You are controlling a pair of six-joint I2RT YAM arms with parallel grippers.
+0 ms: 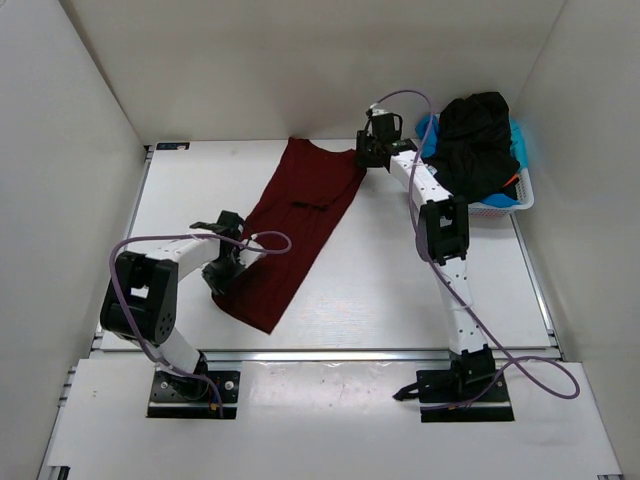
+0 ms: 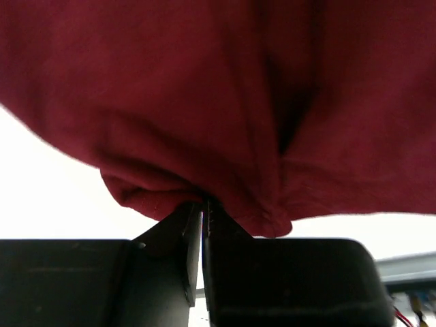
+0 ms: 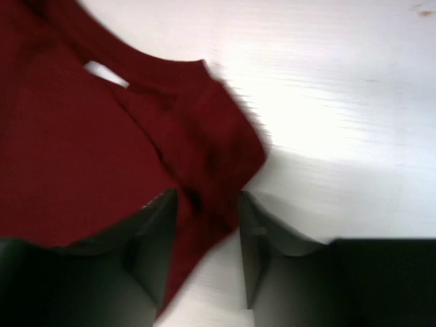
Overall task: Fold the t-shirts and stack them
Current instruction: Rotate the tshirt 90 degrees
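Note:
A dark red t-shirt (image 1: pixel 300 225) lies as a long diagonal strip across the table, collar end at the back. My left gripper (image 1: pixel 222 272) is at the strip's near left edge. In the left wrist view that gripper (image 2: pixel 202 203) is shut on a bunched fold of the red hem (image 2: pixel 225 122). My right gripper (image 1: pixel 366 153) is at the shirt's far right corner. In the blurred right wrist view its jaws (image 3: pixel 206 196) stand apart, open, with the red sleeve corner (image 3: pixel 204 143) lying loose between them on the table. A black t-shirt (image 1: pixel 478 140) is heaped over a light blue one (image 1: pixel 521 150).
A white lattice basket (image 1: pixel 500 207) stands at the back right of the table and holds the heaped shirts, with a sliver of orange cloth (image 1: pixel 512 180) at its side. White walls close in the table on the left, the back and the right.

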